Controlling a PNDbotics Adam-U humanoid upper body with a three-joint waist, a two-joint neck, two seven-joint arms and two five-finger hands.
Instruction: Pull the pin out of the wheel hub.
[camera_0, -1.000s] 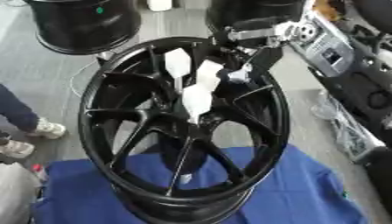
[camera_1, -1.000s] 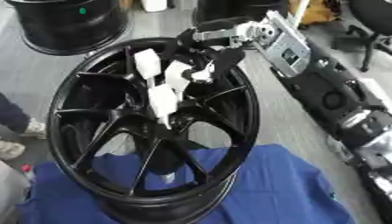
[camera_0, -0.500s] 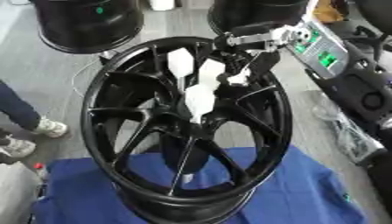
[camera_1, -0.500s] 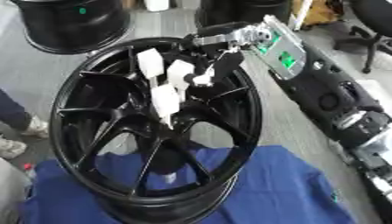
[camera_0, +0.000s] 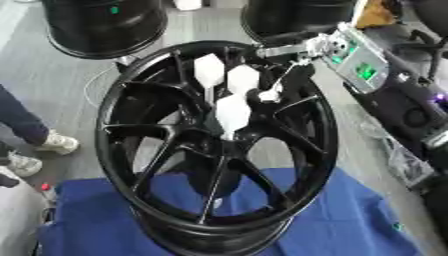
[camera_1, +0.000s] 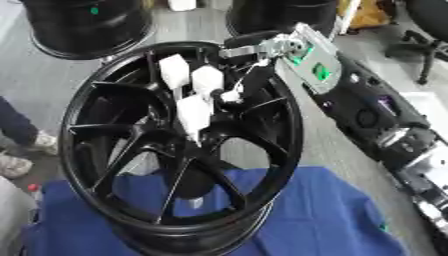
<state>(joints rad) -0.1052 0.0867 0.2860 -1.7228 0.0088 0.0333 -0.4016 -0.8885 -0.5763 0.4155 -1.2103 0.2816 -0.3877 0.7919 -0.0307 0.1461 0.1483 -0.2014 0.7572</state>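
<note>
Reaching in from the upper right, the right hand sits over the black wheel lying on its blue cloth, fingers curled in near the hub; whether they pinch anything, I cannot tell. Three white pins stand up at the hub, just left of the hand. This looks like the approach-and-grasp step; next comes closing on one pin and drawing it straight up. The right eye view shows more of the arm beyond the wheel.
</note>
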